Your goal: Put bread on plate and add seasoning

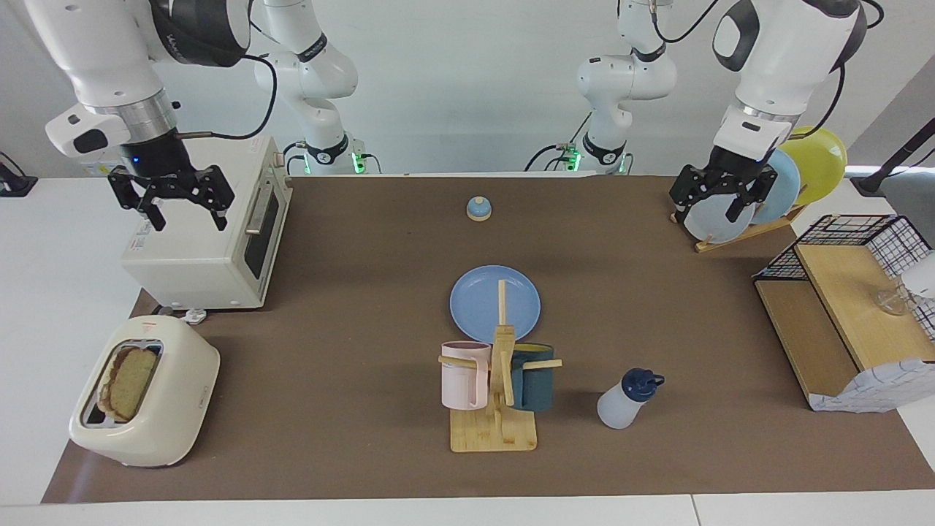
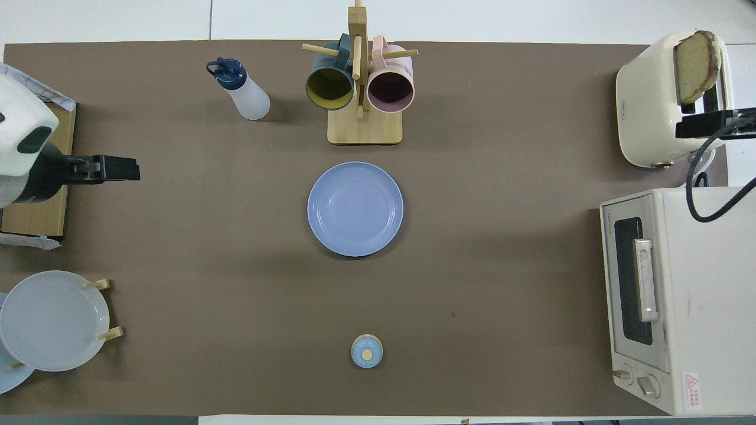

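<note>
Standing upright in one slot of the cream toaster (image 1: 144, 392), the bread (image 1: 130, 383) is at the right arm's end of the table, farther from the robots than the white toaster oven (image 1: 208, 226). The round blue plate (image 1: 482, 296) lies flat near the middle of the brown mat (image 1: 350, 307) and nothing is on it. Just beside it, farther from the robots, stands a wooden mug rack (image 1: 498, 394) with a pink mug (image 1: 463, 375) and a dark teal mug (image 1: 535, 376) hanging on it. The seasoning (image 1: 626, 398) bottle stands on the mat beside the mug rack, toward the left arm's end, well apart from the plate. A small bell (image 1: 478, 208) with a blue dome sits on the mat nearer to the robots than the plate. The right gripper (image 1: 184, 208) hangs in the air over the cream toaster, its fingers spread apart and holding nothing. The left gripper (image 1: 710, 207) hangs in front of the pale plates (image 1: 760, 193) that stand in the wooden plate rack (image 1: 738, 235); its fingers are also apart and empty. At the left arm's end there is also a wooden shelf (image 1: 840, 314) with a black wire basket.
</note>
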You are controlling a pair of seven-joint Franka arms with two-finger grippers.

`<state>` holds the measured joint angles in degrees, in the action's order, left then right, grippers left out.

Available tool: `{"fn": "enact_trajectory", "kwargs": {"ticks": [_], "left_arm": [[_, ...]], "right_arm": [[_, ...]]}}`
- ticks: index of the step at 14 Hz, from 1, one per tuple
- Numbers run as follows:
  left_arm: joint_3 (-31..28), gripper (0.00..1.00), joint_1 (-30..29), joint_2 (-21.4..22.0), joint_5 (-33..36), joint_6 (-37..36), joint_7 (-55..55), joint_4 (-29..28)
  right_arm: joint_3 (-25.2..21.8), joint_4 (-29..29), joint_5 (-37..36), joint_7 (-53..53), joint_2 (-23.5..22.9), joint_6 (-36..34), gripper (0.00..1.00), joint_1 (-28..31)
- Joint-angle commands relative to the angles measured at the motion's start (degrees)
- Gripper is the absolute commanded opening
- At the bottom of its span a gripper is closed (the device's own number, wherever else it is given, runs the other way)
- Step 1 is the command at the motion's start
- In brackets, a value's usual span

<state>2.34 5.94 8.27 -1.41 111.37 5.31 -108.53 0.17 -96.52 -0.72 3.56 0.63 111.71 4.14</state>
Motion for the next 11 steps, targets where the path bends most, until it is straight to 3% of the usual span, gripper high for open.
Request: {"fn": "enact_trajectory", "kwargs": {"ticks": [1,7,11], "left_arm": [[-0.3,1.0,1.3,3.3,0.5,8.4,0.4,-7.6],[-0.4,1.0,6.5,0.7,0.5,27.3,0.9,-16.4],[-0.5,1.0,8.7,-5.8,0.5,43.1,4.3,-19.3]], "right_arm": [[0.2,-1.9,0.8,1.2,-1.6,7.8,1.0,1.0],[-0.4,-1.3,0.3,6.6,-10.5,20.1,1.0,6.0],[-0.5,-1.3,-1.6,7.6,-13.9,25.7,1.0,7.8]]}}
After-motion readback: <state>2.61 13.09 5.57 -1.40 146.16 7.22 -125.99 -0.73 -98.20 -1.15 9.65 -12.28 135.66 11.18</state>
